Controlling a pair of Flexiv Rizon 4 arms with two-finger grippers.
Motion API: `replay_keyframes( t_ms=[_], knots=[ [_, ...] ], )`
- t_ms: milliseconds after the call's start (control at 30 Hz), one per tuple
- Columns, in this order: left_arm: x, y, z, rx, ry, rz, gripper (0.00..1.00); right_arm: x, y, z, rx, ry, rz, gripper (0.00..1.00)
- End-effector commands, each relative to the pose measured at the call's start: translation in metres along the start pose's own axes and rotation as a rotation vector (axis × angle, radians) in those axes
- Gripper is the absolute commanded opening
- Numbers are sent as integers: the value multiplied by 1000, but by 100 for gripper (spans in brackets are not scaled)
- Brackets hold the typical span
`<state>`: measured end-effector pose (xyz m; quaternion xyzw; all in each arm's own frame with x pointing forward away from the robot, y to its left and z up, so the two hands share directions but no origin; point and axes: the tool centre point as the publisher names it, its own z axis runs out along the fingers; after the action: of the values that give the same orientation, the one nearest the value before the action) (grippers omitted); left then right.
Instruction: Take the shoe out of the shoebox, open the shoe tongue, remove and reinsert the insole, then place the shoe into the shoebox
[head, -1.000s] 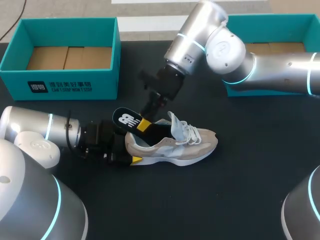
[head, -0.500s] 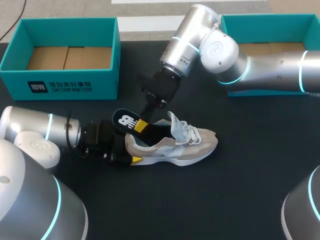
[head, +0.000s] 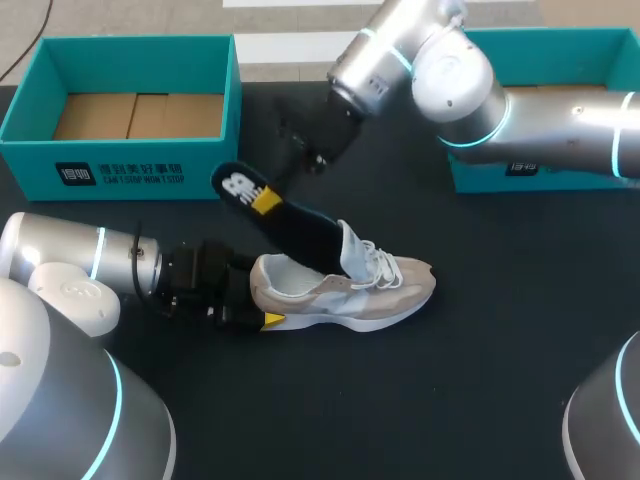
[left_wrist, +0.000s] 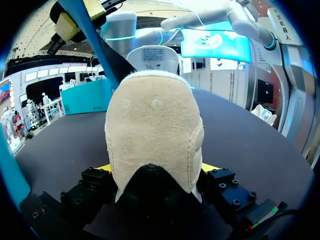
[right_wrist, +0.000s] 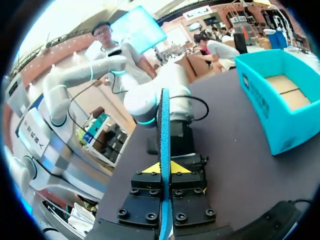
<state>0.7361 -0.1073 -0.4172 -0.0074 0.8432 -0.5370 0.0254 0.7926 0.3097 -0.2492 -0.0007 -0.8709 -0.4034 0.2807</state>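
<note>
Head view: right jaws pinch insole (head: 300, 222), left jaws clamp shoe (head: 350, 290).

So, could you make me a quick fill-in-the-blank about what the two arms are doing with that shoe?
1. The right gripper is shut on the ____.
2. The left gripper holds the shoe by its ____.
3. The shoe lies on the ____, outside both the left shoebox and the right shoebox.
Missing words: insole; heel; table.
</note>
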Motion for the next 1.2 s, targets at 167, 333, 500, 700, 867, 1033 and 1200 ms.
replay_keyframes(
  t_ms=[167,333,500,700,867,1033,1200],
  knots=[
    [0,0,1,-1,0,1,0,8,35,-34,-301,-137,-140,0],
    [0,0,1,-1,0,1,0,8,35,-34,-301,-137,-140,0],
    [0,0,1,-1,0,1,0,8,35,-34,-301,-137,-140,0],
    [0,0,1,-1,0,1,0,8,35,-34,-301,-137,-140,0],
    [0,0,1,-1,0,1,0,17,77,-59,-523,-152,-302,0],
    [0,0,1,-1,0,1,0,36,109,-78,-597,-111,-367,0],
    [0,0,1,-1,0,1,0,51,129,-85,-754,-56,-375,0]
  ],
)
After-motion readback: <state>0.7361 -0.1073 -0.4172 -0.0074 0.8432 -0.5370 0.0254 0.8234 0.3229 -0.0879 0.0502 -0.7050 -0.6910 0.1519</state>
